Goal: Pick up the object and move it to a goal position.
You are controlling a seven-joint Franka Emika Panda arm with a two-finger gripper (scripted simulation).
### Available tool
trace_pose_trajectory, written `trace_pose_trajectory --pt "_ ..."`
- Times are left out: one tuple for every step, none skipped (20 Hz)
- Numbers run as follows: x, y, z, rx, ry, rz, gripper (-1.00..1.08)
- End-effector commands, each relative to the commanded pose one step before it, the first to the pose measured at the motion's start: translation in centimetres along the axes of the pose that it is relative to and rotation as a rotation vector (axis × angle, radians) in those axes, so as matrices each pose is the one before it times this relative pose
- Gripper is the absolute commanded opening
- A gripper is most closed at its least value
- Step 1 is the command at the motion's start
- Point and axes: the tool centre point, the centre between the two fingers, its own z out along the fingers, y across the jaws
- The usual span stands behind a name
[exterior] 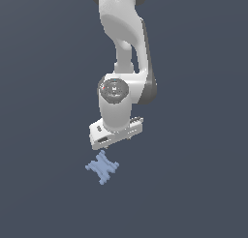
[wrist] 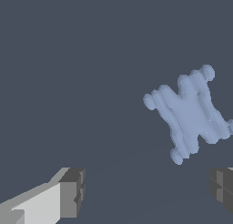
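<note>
Wrist view is showing my tool [wrist: 145,191] spreading its fingers [wrist: 73,191] wide, holding nothing, ready to straddle a target. I am hovering above the surface [exterior: 43,184], and the object [exterior: 102,168] is lying flat just nearer than the tool, apart from it. I judge I am lining up before descending, since it sits off-centre between my pads.

Object [exterior: 102,167] just below pincer [exterior: 104,146]
</note>
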Motion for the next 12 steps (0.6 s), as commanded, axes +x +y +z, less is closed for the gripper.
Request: trace_pose_trajectory --pt "0.694 1.064 0.64 -0.00019 0.00167 -0.06019 1.0" --pt "0.226 0.437 0.262 0.0 0.0007 -0.02326 1.0" --pt "0.204 0.444 0.266 0.00002 0.00074 -0.02314 1.0" --pt "0.183 0.449 0.27 0.00003 0.00078 -0.02303 1.0" --pt "0.16 0.454 0.274 0.00004 0.00082 -0.02291 1.0" --pt "0.138 0.459 0.278 0.00005 0.00086 -0.02278 1.0" --pt "0.116 0.461 0.281 0.00006 0.0009 -0.02268 1.0" --pt "0.094 0.464 0.285 0.00006 0.00093 -0.02255 1.0" --pt "0.071 0.465 0.288 0.00006 0.00097 -0.02242 1.0" --pt "0.047 0.463 0.289 0.00005 0.001 -0.02211 1.0" --pt "0.024 0.443 0.28 0.00004 0.00099 -0.02107 1.0" --pt "0.004 0.418 0.267 0.00003 0.00096 -0.01982 1.0"
